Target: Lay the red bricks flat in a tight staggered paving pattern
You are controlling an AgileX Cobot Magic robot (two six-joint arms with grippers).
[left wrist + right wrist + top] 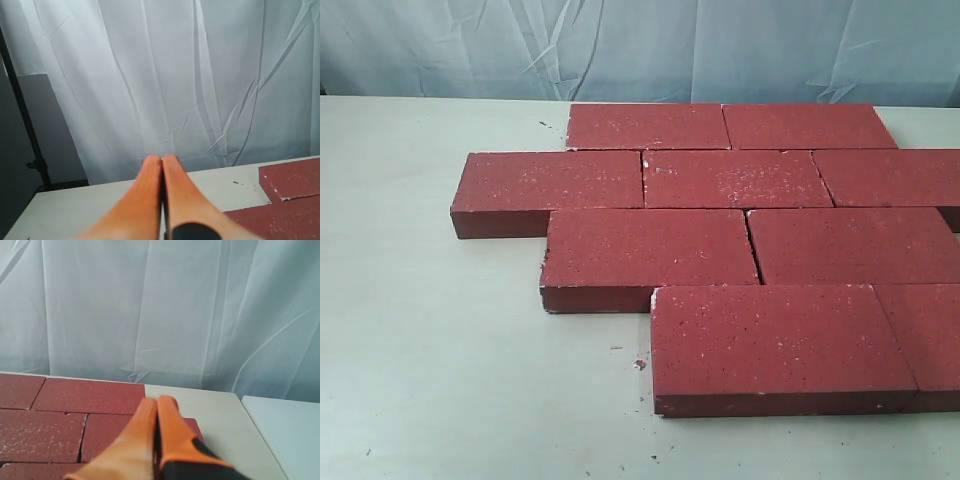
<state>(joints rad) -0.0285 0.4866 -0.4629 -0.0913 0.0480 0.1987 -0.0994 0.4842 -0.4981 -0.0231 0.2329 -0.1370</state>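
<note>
Several red bricks lie flat on the pale table in four staggered rows, edges close together; the nearest row runs off the right edge of the exterior view. Neither gripper shows in the exterior view. In the left wrist view my left gripper has its orange fingers pressed together and empty, raised over bare table, with brick corners off to one side. My right gripper is likewise shut on nothing, hovering above the outer bricks of the pattern.
A white wrinkled curtain hangs behind the table. A black stand pole rises beside the table's corner. A second pale surface adjoins the table past a narrow gap. Small crumbs lie on the table near the front brick.
</note>
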